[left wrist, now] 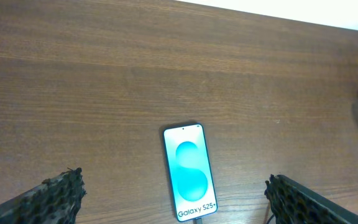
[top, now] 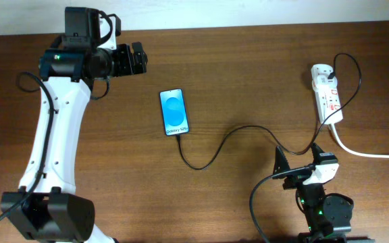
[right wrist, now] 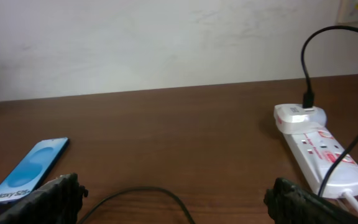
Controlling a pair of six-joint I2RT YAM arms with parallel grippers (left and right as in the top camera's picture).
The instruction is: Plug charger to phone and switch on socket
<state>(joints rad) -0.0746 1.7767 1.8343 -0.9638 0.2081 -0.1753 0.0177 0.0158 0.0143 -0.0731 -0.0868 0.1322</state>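
A thick white cord (top: 377, 155) trails from the white elongated power strip (top: 329, 101) at the right. The brown wood-grain surface (top: 248, 61) meets a pale wall (right wrist: 166, 43). The slim blue-screened smartphone (top: 174, 112) lies mid-surface, the thin black charger cable (top: 248, 127) meeting its lower edge. The left end effector (top: 139, 59) and right end effector (top: 297, 159) both gape, empty.

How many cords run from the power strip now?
2: black charger cable plugged into the far end of the power strip; thick white cord leaving its near end.
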